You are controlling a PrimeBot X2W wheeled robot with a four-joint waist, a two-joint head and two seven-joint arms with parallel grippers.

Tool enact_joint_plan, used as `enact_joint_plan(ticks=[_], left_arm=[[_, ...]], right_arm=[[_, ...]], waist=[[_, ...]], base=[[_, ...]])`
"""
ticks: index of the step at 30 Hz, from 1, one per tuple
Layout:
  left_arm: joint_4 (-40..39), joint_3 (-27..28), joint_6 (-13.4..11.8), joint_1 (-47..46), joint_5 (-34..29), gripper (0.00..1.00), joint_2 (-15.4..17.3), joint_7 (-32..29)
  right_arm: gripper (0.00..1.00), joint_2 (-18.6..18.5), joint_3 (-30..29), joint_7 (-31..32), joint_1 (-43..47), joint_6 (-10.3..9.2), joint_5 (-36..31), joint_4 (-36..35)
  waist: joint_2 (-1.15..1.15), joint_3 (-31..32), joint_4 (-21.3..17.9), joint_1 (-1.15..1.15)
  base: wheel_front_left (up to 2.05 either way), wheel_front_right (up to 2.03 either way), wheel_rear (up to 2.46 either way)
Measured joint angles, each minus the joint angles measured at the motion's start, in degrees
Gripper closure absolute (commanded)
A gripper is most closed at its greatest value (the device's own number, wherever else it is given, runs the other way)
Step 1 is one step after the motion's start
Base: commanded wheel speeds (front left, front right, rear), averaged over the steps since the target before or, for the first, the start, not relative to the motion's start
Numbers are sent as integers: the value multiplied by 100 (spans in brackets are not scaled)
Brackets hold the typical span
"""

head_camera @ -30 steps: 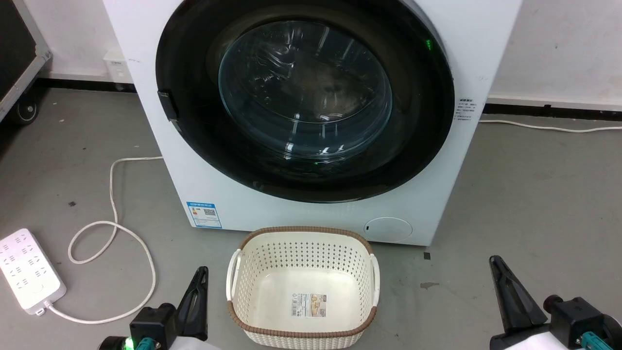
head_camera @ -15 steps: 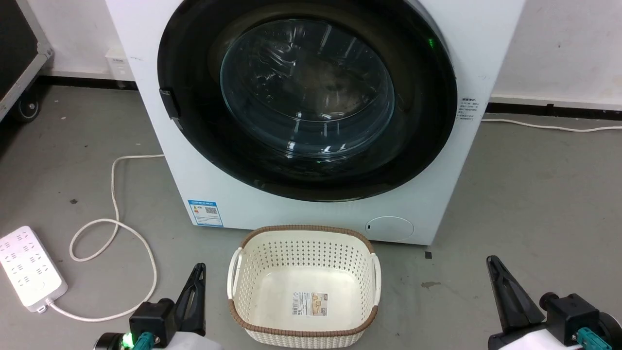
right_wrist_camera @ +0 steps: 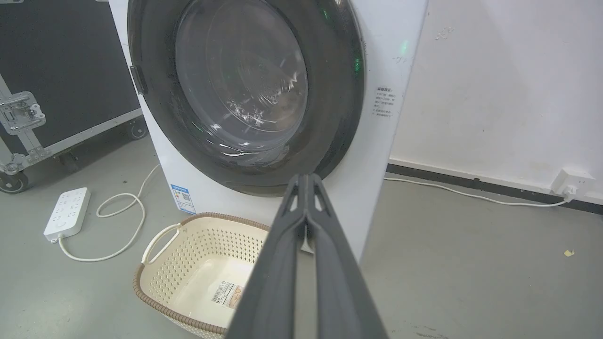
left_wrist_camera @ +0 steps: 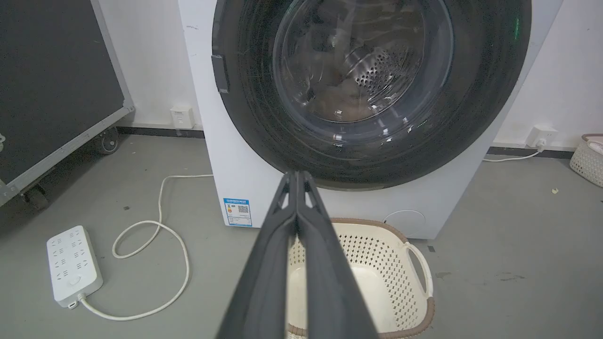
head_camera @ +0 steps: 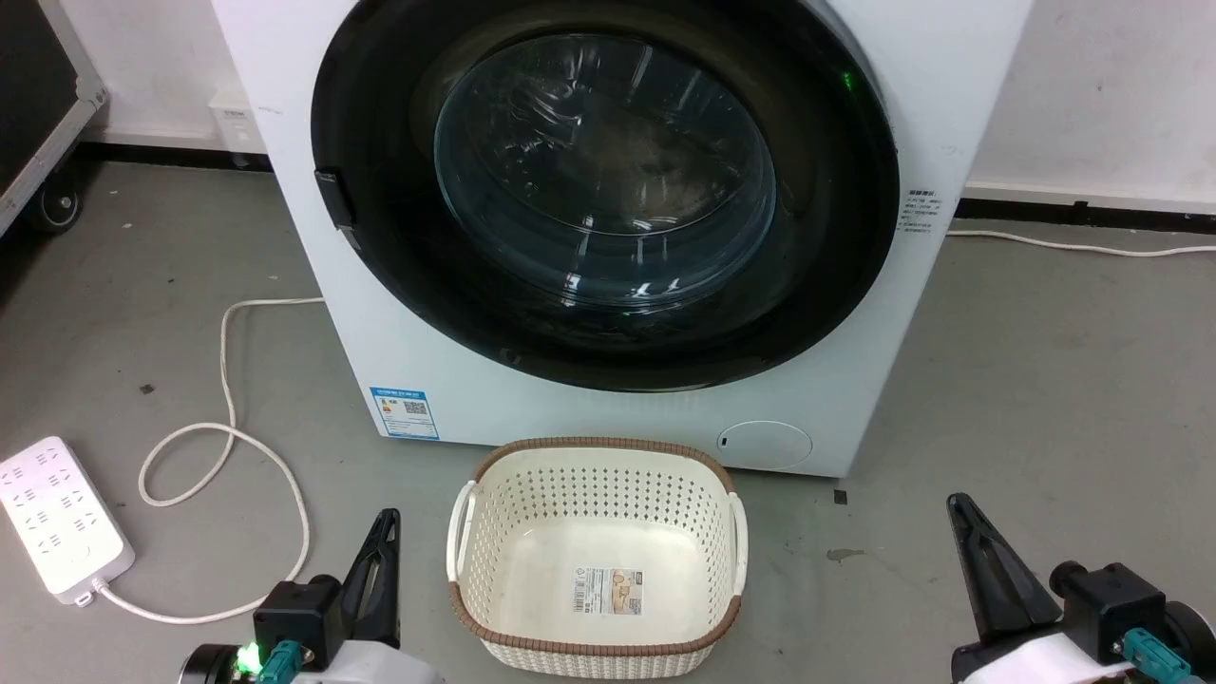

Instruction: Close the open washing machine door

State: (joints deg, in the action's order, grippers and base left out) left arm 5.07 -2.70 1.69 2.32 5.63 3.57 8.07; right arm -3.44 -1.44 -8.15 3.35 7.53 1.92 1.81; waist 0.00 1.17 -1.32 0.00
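Note:
The washing machine door (head_camera: pixel 608 190), a glossy black rim around a bulging glass bowl, lies flat against the white machine front, with no gap showing at its edge. It is also seen in the left wrist view (left_wrist_camera: pixel 367 70) and the right wrist view (right_wrist_camera: pixel 245 84). A small black catch (head_camera: pixel 334 198) sits on the door's left edge. My left gripper (head_camera: pixel 385 521) is low at the left, shut on nothing, well short of the machine. My right gripper (head_camera: pixel 955 503) is low at the right, also shut and empty. Both pairs of fingers press together in the wrist views, left (left_wrist_camera: pixel 297 175) and right (right_wrist_camera: pixel 306 178).
A cream perforated basket (head_camera: pixel 598 445) with a brown rim stands on the grey floor just in front of the machine, between my grippers. A white power strip (head_camera: pixel 57 518) and its looped cable (head_camera: pixel 228 380) lie at the left. A black wheeled case (left_wrist_camera: pixel 47 84) stands far left.
The head view has shifted slightly, so the machine sits a touch more to the right. Both grippers are a little higher in the view. The door looks the same.

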Motion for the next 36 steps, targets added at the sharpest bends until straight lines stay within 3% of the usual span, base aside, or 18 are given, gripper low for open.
enact_joint_plan(ticks=[36], left_arm=[[-246, 142, -57, -88, -268, 100, -38, -410]], right_arm=[[100, 10, 75, 414, -139, 0, -96, -69]], waist=[[0, -62, 69, 0]], base=[[0, 0, 0]])
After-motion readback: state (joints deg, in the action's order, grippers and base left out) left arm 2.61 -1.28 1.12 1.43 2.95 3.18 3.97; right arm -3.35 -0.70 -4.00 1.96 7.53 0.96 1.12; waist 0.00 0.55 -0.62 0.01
